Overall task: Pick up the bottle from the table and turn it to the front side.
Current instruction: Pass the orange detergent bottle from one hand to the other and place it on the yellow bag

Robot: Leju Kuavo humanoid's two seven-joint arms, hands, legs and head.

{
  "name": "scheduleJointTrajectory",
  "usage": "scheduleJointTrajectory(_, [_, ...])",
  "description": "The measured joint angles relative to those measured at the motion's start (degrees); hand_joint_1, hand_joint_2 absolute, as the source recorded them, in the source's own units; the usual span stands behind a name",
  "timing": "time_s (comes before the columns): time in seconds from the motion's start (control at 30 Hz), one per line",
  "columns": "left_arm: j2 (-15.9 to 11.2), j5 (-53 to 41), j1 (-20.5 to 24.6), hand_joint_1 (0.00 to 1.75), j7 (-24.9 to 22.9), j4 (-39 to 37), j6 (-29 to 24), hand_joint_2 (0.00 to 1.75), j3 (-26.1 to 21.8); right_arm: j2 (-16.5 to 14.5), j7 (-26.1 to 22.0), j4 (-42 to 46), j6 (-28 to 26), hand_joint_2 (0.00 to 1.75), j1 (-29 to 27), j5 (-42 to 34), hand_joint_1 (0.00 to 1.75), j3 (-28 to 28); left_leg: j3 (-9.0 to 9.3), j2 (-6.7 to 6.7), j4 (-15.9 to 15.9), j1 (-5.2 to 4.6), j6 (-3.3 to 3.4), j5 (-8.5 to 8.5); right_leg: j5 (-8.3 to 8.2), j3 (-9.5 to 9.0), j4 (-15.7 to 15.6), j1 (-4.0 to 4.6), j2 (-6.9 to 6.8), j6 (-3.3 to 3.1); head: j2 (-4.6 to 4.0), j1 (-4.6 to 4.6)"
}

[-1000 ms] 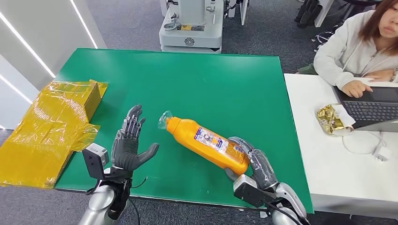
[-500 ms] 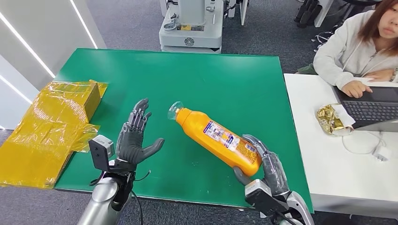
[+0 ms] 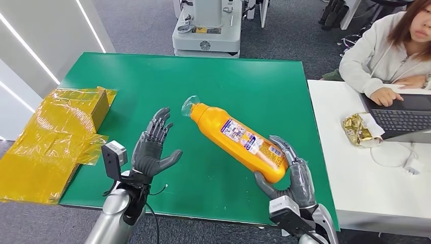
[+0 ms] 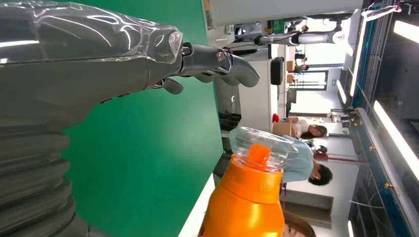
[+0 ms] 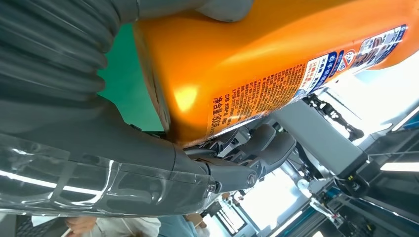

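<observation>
Compared with a second ago, the orange bottle [image 3: 239, 142] is sitting higher over the green desk [image 3: 239, 86], its base lifted toward the near edge and its clear-capped neck pointing up and away, and both hands are sitting farther forward. The right hand [image 3: 289, 175] is gripping the bottle by its base, thumb on one side and dark fingers [image 5: 257, 148] wrapping the other, with the printed label facing up. The left hand [image 3: 152, 150] is hovering just beside the bottle's neck, holding nothing, palm turned toward the bottle and fingers spread upright. To the far left of the bottle, crumpled yellow wrapping [image 3: 51, 137] is lying over the desk's edge. To the bottle's right, a white desk [image 3: 356, 173] is carrying a laptop [image 3: 401, 114] and a gold packet [image 3: 358, 128], and a person [image 3: 386, 51] is sitting at it. Beyond the green desk, a grey machine base [image 3: 206, 30] is standing on dark carpet.
</observation>
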State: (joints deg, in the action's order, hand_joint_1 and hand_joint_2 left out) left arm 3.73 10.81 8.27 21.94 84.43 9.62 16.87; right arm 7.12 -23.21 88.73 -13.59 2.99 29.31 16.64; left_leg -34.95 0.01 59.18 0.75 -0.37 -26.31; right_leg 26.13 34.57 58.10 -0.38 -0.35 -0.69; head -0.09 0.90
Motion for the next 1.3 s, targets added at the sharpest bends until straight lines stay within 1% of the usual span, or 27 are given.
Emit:
scheduleJointTrajectory(0.23, [0.0,0.8,1.1,0.0,0.0,-0.9,0.0,1.75,0.0,-0.3,0.0,-1.8,0.6,1.75,3.6,-0.5,1.75,0.0,0.0,0.0,0.0,0.0,0.0,0.01,-0.01,0.0,0.0,0.0,0.0,0.01,0.0,0.0])
scheduleJointTrajectory(0.47, [0.1,1.9,1.2,0.0,-0.4,-1.4,0.2,1.75,0.0,-0.3,-0.4,-2.7,0.6,1.75,4.6,-0.9,1.75,0.0,-0.01,0.0,0.0,0.0,0.0,0.0,0.0,0.01,0.0,0.0,0.0,0.0,0.0,0.0])
scheduleJointTrajectory(0.57, [0.1,4.8,1.2,0.0,-1.7,-1.7,2.4,1.75,0.0,-0.3,-1.0,-3.2,0.7,1.75,5.1,-1.6,1.75,0.0,-0.01,0.01,0.0,0.0,0.0,0.0,0.0,0.01,0.0,0.0,0.0,0.0,0.0,0.0])
scheduleJointTrajectory(0.67, [0.1,9.5,1.8,0.0,-3.7,-2.6,6.4,1.75,0.1,-0.3,-2.1,-4.1,0.9,1.75,6.2,-2.2,1.75,0.3,0.0,0.01,0.0,0.0,0.0,0.0,-0.01,0.0,0.0,0.0,0.01,0.01,0.0,0.0])
scheduleJointTrajectory(0.8, [0.4,15.4,4.5,0.0,-6.3,-4.9,11.2,1.75,0.5,-0.7,-3.4,-5.8,1.0,1.75,8.7,-2.7,1.75,1.9,0.0,0.01,0.0,0.0,-0.01,0.05,-0.05,0.0,0.0,0.0,0.0,0.0,0.0,0.0])
scheduleJointTrajectory(0.97, [0.8,22.3,8.7,0.0,-9.3,-8.6,14.5,1.75,1.8,-1.5,-3.5,-7.4,0.9,1.75,12.3,-3.7,1.75,4.5,0.02,0.01,0.0,0.0,-0.04,0.08,-0.08,0.0,0.0,0.0,0.01,-0.01,0.0,0.0])
scheduleJointTrajectory(1.1, [1.0,24.6,10.9,0.0,-9.6,-11.6,15.3,1.75,2.7,-1.9,-3.3,-8.4,1.0,1.75,14.1,-4.8,1.75,6.1,0.01,0.0,0.0,0.0,-0.04,0.08,-0.07,0.0,0.0,0.0,0.01,-0.01,0.0,0.01])
scheduleJointTrajectory(1.3, [1.0,24.9,14.5,0.0,-9.4,-14.9,14.6,1.75,4.1,-3.1,-3.0,-11.6,2.1,1.75,15.5,-5.9,1.75,7.9,0.0,0.0,0.0,0.0,-0.04,0.07,-0.07,0.01,0.0,0.0,0.01,-0.01,0.0,0.0])
